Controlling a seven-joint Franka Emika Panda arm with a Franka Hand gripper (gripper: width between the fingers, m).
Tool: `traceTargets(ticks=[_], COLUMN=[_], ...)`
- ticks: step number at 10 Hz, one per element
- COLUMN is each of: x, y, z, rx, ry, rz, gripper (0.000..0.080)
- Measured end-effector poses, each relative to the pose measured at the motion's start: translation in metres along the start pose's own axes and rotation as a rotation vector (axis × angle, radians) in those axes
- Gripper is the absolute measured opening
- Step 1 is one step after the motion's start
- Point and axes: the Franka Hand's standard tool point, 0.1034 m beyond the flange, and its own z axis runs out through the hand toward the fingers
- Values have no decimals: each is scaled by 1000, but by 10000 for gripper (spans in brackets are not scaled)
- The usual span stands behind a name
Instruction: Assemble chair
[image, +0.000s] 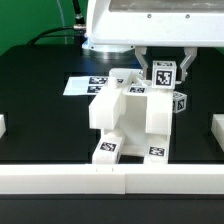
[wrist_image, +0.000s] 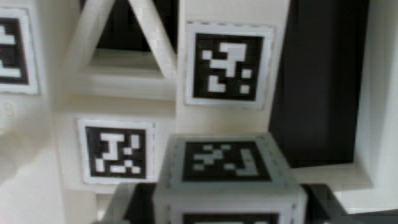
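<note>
Upper right, exterior view: gripper (image: 164, 77) pinching small tagged block (image: 161, 70) by chair (image: 125, 115); judged stiff, light, slick; hold flat sides.

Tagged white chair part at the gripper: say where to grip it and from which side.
Likely as it is now: the gripper, reaching down from above, is shut on the tagged white chair part across its two flat parallel sides, which suit the pads. Its tagged face is left clear.
</note>
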Motion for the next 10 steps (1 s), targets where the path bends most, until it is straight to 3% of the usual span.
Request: traceTargets(ticks=[10], x=[0], y=[1], z=[0], rx=[0], ry=[-1], rz=[17], gripper=[271])
